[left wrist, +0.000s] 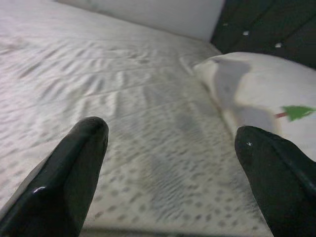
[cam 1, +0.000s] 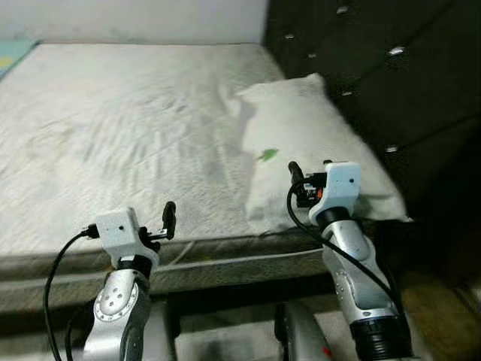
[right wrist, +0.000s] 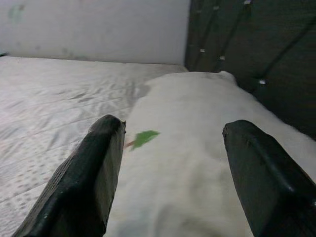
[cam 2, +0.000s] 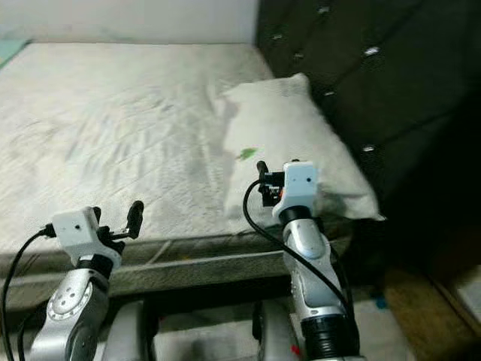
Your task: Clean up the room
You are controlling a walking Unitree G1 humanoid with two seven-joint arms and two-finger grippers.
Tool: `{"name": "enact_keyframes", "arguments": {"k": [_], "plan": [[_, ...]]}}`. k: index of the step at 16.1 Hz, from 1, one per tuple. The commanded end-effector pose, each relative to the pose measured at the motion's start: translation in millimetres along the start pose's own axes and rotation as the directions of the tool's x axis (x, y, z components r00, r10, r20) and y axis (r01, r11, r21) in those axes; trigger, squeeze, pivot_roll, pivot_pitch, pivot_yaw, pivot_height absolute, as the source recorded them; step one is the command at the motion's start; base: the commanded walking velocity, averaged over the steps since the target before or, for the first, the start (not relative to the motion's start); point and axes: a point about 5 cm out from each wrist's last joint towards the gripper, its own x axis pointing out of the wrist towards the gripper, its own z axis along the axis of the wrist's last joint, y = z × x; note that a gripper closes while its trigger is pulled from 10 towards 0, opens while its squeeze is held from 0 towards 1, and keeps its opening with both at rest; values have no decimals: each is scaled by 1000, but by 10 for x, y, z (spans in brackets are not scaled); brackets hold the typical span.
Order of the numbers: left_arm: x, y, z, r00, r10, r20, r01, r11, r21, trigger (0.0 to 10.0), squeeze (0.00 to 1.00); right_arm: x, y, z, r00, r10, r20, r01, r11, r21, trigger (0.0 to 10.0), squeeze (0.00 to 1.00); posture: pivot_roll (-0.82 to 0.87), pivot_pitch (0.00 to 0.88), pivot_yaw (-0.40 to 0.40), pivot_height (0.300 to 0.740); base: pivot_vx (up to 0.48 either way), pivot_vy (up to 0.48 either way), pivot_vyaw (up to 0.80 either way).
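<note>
Pillow [cam 1: 304, 143] just ahead of open right hand [cam 1: 310, 177]

I am looking at a wide bed with a rumpled, pale quilted mattress cover [cam 1: 128, 135]. A white rectangular pillow [cam 1: 308, 143] is lying on its right side beside the dark tufted headboard [cam 1: 391, 68], a small green tree printed on it.

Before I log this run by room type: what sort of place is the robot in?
Most likely a bedroom: a bare mattress, a white pillow marked with a small green shape, and a dark tufted headboard behind it.
</note>
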Motion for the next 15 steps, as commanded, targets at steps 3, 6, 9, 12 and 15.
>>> {"name": "enact_keyframes", "arguments": {"k": [3,6,9,12,15], "plan": [[17,-14,-17,1000,-8,-4,8,1000,11,10000,0,6,-24,37,1000,-4,7,4,1000,6,10000,0,-75,0,-31,631,0,0,-442],[37,-15,-12,1000,-10,-1,10,1000,13,10000,0,16,-13,39,1000,-2,6,2,1000,10,10000,0,-77,0,-27,664,0,0,-450],[56,-20,-12,1000,-15,0,15,1000,15,10000,0,6,-24,24,999,-36,9,37,998,-52,10000,0,-77,0,-25,672,0,0,-158],[63,-26,-10,1000,-18,2,18,1000,17,10000,0,-19,19,28,1000,11,18,-10,999,-40,10000,0,-75,0,-23,672,0,0,0],[75,-22,-11,1000,-20,5,20,1000,19,10000,0,11,31,101,998,33,56,-31,999,-32,10000,0,-73,0,-24,700,0,0,0]]}}
